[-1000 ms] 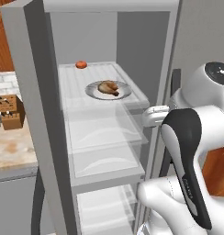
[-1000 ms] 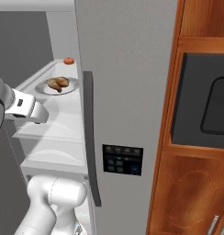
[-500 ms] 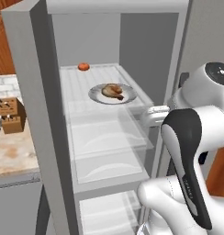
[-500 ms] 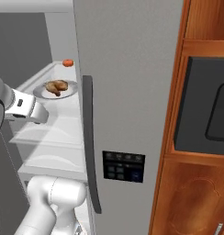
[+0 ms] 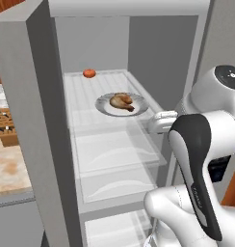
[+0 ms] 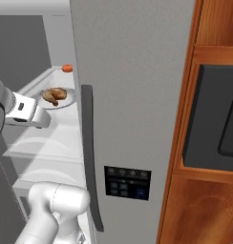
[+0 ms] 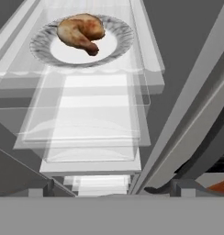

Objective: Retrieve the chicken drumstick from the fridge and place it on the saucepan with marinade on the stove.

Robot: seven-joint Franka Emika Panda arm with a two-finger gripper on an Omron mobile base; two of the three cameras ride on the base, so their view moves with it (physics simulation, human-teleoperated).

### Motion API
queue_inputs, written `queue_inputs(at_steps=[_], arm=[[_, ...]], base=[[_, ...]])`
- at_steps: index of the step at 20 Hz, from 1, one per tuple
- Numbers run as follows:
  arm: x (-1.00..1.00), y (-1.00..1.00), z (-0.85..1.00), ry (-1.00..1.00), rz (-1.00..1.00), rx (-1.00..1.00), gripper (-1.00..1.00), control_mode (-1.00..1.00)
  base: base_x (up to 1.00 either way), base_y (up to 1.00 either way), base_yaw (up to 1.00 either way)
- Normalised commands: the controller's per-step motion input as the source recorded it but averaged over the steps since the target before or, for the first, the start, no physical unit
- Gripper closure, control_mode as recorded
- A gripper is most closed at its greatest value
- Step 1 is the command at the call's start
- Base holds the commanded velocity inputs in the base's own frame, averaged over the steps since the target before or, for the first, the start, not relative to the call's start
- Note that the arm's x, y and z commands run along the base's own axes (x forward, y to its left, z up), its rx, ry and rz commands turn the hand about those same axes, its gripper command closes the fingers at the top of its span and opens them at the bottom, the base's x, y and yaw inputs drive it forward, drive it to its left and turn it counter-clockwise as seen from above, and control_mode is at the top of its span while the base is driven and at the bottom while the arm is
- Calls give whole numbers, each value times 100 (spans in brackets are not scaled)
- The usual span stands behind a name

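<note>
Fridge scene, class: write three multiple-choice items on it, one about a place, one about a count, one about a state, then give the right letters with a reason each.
1. Where does the chicken drumstick lie?
A. on a plate on a fridge shelf
B. on the floor
C. in the hand

2. How many small round red-orange items sit behind the plate?
A. none
B. one
C. three

3. How does the hand stand?
A. shut on the drumstick
B. open, holding nothing
C. shut on the plate

Answers: 1 A, since the drumstick rests on the patterned plate on a clear shelf of the fridge. 2 B, a single red-orange item sits at the shelf's back. 3 B, the fingertips stand wide apart, short of the plate.
</note>
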Motion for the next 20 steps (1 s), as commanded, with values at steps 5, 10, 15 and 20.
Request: queue_inputs(at_steps=[5, 10, 15, 20], arm=[[0, 0, 0, 0, 0, 0, -100, 100], [0, 0, 0, 0, 0, 0, -100, 100], [14, 11, 3, 0, 0, 0, -100, -100], [0, 23, 23, -7, 1, 0, -100, -100]], base=[[39, 9, 0], [31, 9, 0], [5, 3, 0], [0, 0, 0]])
